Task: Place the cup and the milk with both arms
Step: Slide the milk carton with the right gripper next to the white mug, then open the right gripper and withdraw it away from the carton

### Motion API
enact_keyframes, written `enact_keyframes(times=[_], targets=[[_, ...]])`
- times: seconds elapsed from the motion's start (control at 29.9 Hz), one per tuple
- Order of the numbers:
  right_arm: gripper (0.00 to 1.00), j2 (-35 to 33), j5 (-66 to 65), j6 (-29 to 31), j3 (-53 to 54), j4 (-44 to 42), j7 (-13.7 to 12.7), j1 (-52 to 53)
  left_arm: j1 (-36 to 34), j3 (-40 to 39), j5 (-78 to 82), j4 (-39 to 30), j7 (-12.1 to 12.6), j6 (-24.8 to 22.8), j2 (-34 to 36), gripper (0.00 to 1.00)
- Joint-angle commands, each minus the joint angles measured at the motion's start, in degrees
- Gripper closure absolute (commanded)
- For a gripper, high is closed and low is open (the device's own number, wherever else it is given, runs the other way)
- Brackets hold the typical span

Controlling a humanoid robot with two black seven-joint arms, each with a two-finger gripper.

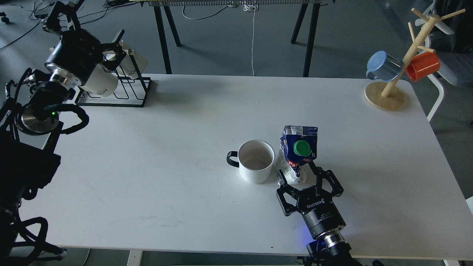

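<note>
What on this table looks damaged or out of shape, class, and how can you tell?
The milk carton, standing upright just right of the white cup, is dented and crumpled, its top leaning over. The right gripper has its fingers either side of its base. Nothing looks spilled.

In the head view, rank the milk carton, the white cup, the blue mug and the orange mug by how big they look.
1. White cup, widest with its handle.
2. Milk carton, taller but narrower; close to the cup.
3. Blue mug and orange mug look alike; both hang farther away, so true size is unsure.
</note>
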Motion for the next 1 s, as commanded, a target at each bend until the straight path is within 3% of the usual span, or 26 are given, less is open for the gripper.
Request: enact_keyframes(times=[0.0,0.23,0.53,0.7,0.97], targets=[[0.04,-1.2,0.0,0.0,0.2,2.4,0.0,-2.5,0.1,-0.1,0.0,0.0,0.0,0.0,0.0,0.0],[0.03,-10.0,-5.1,0.0,3.0,10.4,0.1,-11.2,0.0,-0.2,-0.1,0.1,-0.1,0.0,0.2,0.0],[0.01,-19.7,-6.8,0.0,21.0,15.8,0.1,-14.6,0.4,-0.3,-0.6,1.1,-0.1,0.0,-0.6,0.0],[0.01,-20.7,-6.9,0.0,27.6,13.9,0.1,-5.9,0.4,-0.6,-1.8,1.5,-0.3,0.0,-1.7,0.01],[0.0,-25.3,-6.9,0.0,25.2,3.4,-0.5,16.0,1.2,-0.8,-9.7,1.6,-0.1,0.0,-2.5,0.0]])
